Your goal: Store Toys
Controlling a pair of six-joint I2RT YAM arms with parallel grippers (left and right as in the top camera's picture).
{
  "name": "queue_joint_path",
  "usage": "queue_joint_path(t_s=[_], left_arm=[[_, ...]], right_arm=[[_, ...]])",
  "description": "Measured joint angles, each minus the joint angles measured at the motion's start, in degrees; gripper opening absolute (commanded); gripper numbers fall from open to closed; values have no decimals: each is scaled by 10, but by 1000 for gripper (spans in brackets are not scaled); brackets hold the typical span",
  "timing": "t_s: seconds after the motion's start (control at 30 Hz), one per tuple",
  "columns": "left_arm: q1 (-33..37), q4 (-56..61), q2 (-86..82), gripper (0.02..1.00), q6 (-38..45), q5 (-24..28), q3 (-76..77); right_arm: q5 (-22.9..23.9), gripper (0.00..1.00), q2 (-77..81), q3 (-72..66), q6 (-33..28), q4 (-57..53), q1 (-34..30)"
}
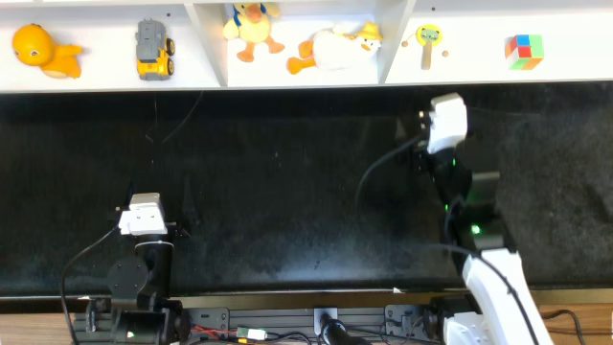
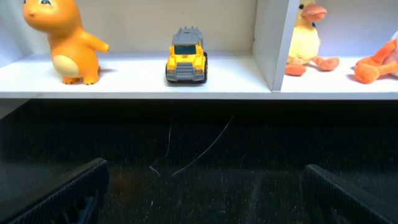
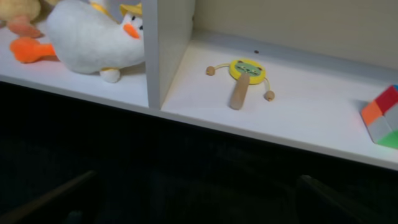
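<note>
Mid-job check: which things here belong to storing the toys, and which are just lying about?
Job: orange figure, yellow truck, yellow duck, white duck, rattle drum, colour cube, white shelf.
Lying about: black mat, cables.

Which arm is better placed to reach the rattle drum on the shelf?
Right. The right gripper is up close to the rattle drum and faces it; the left gripper sits back, facing the toy truck.

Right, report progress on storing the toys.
Done: orange figure, toy truck, yellow duck, white duck, rattle drum and puzzle cube sit on the shelf. In hand: nothing; left end effector and right end effector are open. Left: no toy on the mat.
</note>
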Motion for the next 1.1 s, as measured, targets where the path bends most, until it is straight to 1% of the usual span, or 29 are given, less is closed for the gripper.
queue_joint_path(t_s=[0.17,0.27,0.47,0.53,0.7,0.87,1.1], left_arm=[[0,0,0,998,0,0,0],[0,0,0,998,0,0,0],[0,0,0,998,0,0,0],[0,0,0,998,0,0,0],[0,0,0,998,0,0,0],[0,0,0,998,0,0,0],[0,0,0,998,0,0,0]], right_arm=[[5,996,-106,-65,11,6,8],[5,996,-169,-111,33,16,15],[7,996,-238,-192,84,89,15],[6,996,-261,-213,93,108,15],[7,993,-334,-263,103,114,15],[6,998,-403,-275,107,44,15],[7,996,-455,-275,109,-33,15]])
